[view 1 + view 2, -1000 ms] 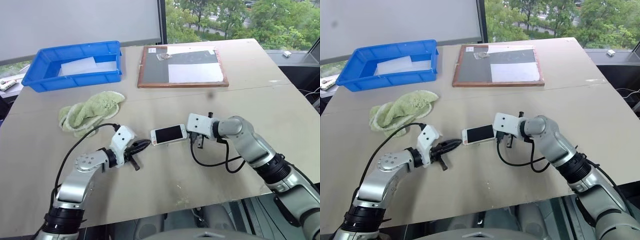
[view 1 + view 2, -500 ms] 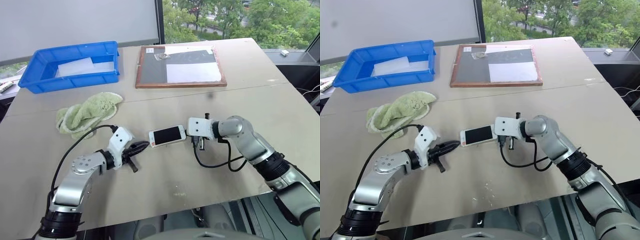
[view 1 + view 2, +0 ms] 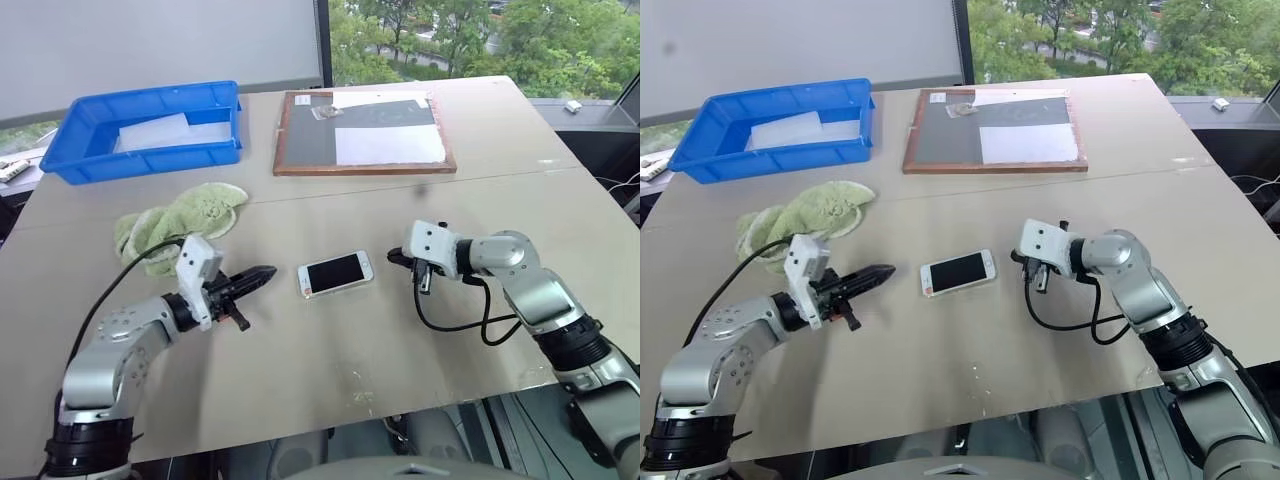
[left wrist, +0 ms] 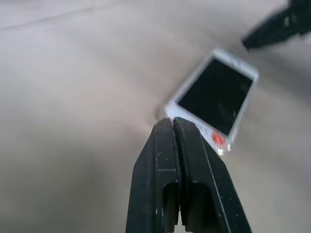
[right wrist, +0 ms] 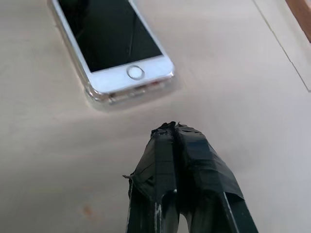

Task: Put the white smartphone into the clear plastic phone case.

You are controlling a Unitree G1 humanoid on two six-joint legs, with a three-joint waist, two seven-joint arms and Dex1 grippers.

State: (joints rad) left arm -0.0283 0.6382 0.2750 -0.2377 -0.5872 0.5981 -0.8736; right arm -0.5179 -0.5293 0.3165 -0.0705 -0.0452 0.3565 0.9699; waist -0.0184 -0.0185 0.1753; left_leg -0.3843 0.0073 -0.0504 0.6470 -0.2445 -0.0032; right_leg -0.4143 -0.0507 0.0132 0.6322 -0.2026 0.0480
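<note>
Beige table spans most of the head view, its near edge running across the bottom of the frame. Upper left: blue plastic bin with a white frosted sheet lying inside. Upper centre: wood-framed dark board flat on the table, a white sheet covering its lower right part and a small crumpled clear wrapper near its top left corner. Left of centre, below the bin: green cloth, bunched up. Left gripper sits in the lower left of the frame, black fingers pressed together and holding nothing, tips aimed toward frame right at the phone but apart from it. Right gripper sits right of centre, fingers likewise pressed together and empty, tips aimed toward frame left, clear of the phone's other end. Between the two, at frame centre, the white smartphone lies flat on the table, screen up and dark, long axis running left to right with a slight tilt. In the right wrist view the phone's home-button end faces the shut fingers, and a clear plastic phone case shows as a transparent rim wrapping the phone's edge and corners; phone appears seated in it. Left wrist view shows a small red mark at the phone's near end.
</note>
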